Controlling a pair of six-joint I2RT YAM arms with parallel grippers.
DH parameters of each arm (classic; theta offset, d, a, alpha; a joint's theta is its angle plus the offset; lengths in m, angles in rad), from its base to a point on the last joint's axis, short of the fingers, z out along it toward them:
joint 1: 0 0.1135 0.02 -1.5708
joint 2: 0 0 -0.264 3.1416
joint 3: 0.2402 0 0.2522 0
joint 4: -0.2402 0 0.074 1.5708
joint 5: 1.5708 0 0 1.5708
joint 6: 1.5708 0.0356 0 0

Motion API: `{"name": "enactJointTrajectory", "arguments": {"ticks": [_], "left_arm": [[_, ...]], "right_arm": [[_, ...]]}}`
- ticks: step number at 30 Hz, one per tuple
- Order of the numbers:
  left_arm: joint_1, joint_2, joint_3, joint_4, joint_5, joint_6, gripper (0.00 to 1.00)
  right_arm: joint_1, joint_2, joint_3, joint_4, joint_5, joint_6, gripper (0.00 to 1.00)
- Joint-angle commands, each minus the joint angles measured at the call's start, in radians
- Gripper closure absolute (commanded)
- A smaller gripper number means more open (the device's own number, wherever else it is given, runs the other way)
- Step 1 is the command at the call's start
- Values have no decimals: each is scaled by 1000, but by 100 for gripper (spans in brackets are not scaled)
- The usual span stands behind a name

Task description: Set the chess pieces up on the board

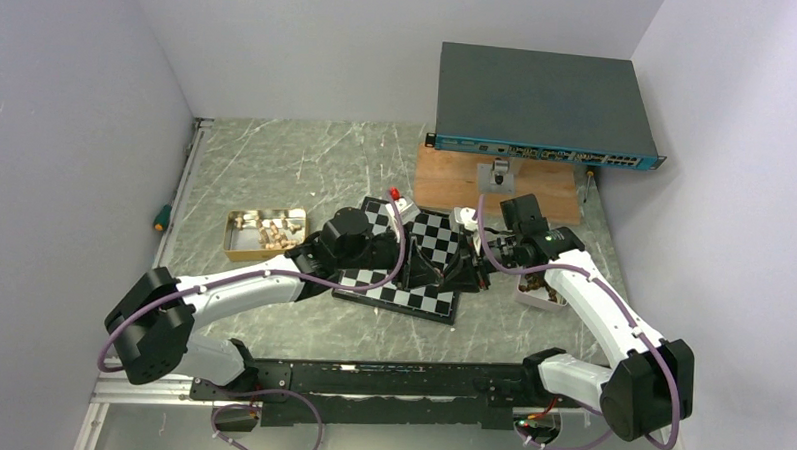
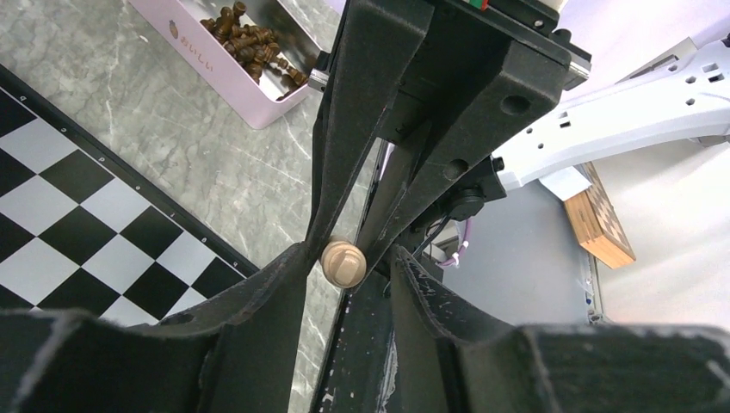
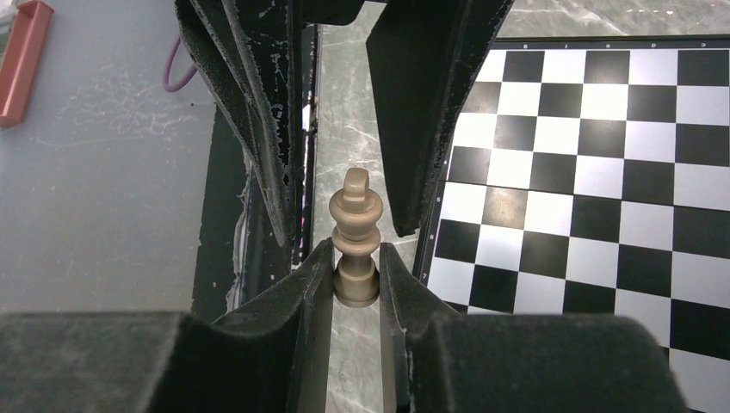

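My right gripper is shut on the base of a light tan king and holds it just off the board's edge, above the marble table. In the top view both grippers meet tip to tip over the board. The left gripper faces the right one, its fingers straddling the king's head with gaps showing. Those fingers also flank the king in the right wrist view. Dark brown pieces lie in a pink tin. No pieces show on the board's visible squares.
A gold tin with light pieces sits left of the board. The pink tin is at its right. Behind are a brown wooden plank and a dark network switch. A screwdriver lies at the left wall.
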Motion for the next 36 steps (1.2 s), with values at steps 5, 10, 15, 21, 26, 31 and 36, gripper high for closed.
{"name": "enactJointTrajectory", "arguments": {"ticks": [5,10,15,21,26,31,36], "left_arm": [[-5,5,39,44,39,0,74],[-5,4,33,52,37,-2,100],[-5,-44,9,21,-29,13,100],[-1,-157,-37,-119,-218,19,100],[13,-230,-26,-384,-509,-16,100],[45,-175,63,-635,-778,-72,100],[71,-68,161,-743,-922,-49,100]], "right_arm": [[5,3,44,10,-37,-22,95],[5,0,41,17,-34,-16,94],[5,-9,30,43,-19,14,46],[2,-42,35,34,59,9,5],[-5,-76,28,36,153,11,1],[-15,-88,27,38,208,9,1],[-21,-88,25,32,234,-1,1]]}}
